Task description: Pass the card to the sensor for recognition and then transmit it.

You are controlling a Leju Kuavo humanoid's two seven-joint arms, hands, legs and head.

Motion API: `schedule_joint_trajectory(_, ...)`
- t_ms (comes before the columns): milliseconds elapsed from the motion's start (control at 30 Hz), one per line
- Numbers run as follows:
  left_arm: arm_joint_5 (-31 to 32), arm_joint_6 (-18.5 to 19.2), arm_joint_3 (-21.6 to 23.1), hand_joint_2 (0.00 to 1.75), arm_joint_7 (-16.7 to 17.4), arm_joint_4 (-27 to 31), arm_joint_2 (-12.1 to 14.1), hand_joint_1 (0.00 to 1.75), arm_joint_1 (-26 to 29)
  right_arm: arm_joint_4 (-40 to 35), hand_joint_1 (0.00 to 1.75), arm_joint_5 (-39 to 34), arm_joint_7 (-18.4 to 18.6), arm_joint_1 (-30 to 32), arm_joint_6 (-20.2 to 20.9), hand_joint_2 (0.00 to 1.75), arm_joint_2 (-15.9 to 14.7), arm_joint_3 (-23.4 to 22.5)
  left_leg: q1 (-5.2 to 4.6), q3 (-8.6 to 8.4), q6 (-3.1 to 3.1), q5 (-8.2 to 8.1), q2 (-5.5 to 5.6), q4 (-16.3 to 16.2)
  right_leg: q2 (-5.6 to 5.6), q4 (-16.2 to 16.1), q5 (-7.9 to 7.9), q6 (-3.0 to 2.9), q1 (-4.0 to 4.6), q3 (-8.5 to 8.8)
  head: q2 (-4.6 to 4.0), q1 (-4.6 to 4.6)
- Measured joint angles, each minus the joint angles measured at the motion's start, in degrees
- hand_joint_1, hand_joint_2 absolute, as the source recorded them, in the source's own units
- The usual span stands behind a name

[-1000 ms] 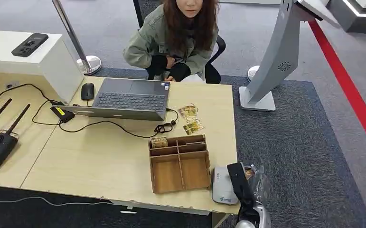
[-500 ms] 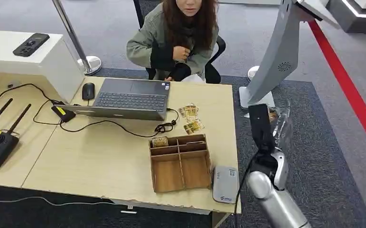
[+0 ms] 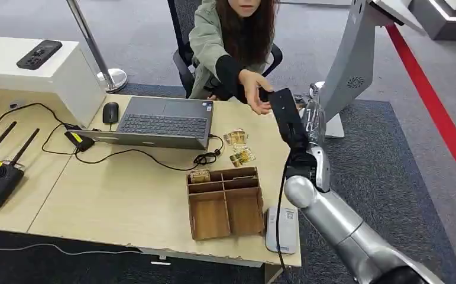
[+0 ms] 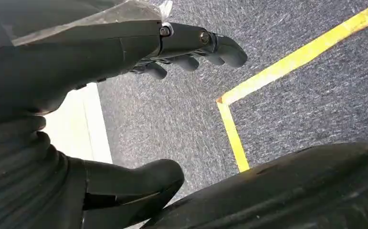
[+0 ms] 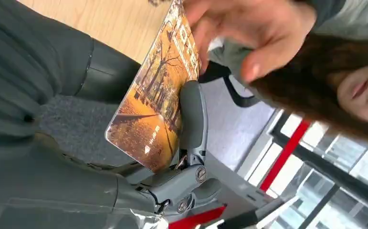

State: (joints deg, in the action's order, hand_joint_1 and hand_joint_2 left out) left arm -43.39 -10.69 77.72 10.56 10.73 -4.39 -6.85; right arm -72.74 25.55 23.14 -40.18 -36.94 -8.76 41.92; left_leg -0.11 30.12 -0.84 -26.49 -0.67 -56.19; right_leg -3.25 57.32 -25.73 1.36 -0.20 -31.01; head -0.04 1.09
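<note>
My right hand (image 3: 292, 121) is raised over the table's far right corner and pinches a card (image 5: 155, 107) with an orange autumn-tree picture between thumb and fingers. A seated person (image 3: 231, 41) reaches across, and that person's hand (image 3: 255, 90) has its fingers (image 5: 234, 36) on the card's far end. The grey-white card sensor (image 3: 283, 229) lies at the table's front edge, left of my right forearm. My left hand (image 4: 100, 52) hangs over the carpet with thumb and fingers apart, holding nothing.
A wooden compartment box (image 3: 224, 203) stands beside the sensor, with loose cards (image 3: 238, 148) behind it. A laptop (image 3: 161, 122), cables and a mouse (image 3: 109, 112) lie further left. A grey kiosk stand (image 3: 348, 71) rises right of the table (image 3: 125, 201).
My right arm lifted from the front edge by the sensor and swung forward to the far corner with the card. The person stretched an arm out to meet it.
</note>
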Motion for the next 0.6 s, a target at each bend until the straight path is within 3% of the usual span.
schedule_joint_trajectory(233, 0.15, 0.42, 0.72, 1.75, 0.0, -0.26, -0.09, 0.0, -0.21, 10.86, 1.75, -11.3, -7.65, -4.74, -0.26, 1.75, 4.63, 3.87, 0.0, 0.02, 0.01, 0.01, -0.01, 0.0, 0.01, 0.02, 0.01, -0.01, 0.0, -0.08, 0.0, -0.02)
schedule_joint_trajectory(400, 0.13, 0.59, 0.85, 1.75, 0.0, -0.33, -0.09, 0.0, -0.25, 16.78, 1.75, -14.79, -10.31, -6.35, -0.63, 1.75, 7.54, 5.57, 0.0, 0.11, 0.01, 0.04, 0.05, 0.0, -0.03, 0.02, 0.01, -0.01, 0.0, -0.16, 0.0, -0.02)
schedule_joint_trajectory(433, 0.11, 0.61, 0.85, 1.75, 0.0, -0.33, -0.09, 0.0, -0.25, 17.35, 1.41, -15.1, -10.62, -6.53, -0.68, 1.75, 7.82, 5.77, 0.0, 0.13, 0.0, 0.05, 0.07, 0.0, -0.06, 0.02, 0.01, -0.01, 0.0, -0.17, 0.0, -0.02)
schedule_joint_trajectory(467, 0.07, 0.66, 0.9, 1.75, 0.0, -0.33, -0.09, 0.0, -0.26, 18.16, 0.07, -15.6, -11.1, -6.74, -0.7, 1.75, 8.26, 6.1, 0.0, 0.13, 0.0, 0.05, 0.09, 0.0, -0.08, 0.02, 0.01, -0.01, 0.0, -0.17, 0.0, 0.0)
schedule_joint_trajectory(600, -0.04, 0.66, 0.92, 1.75, 0.0, -0.35, -0.09, 0.0, -0.27, 20.19, 0.0, -17.35, -12.33, -6.94, -0.83, 1.75, 9.38, 6.64, -0.02, 0.15, 0.0, 0.04, 0.07, 0.0, -0.08, 0.01, 0.01, -0.01, 0.0, -0.2, 0.0, -0.02)
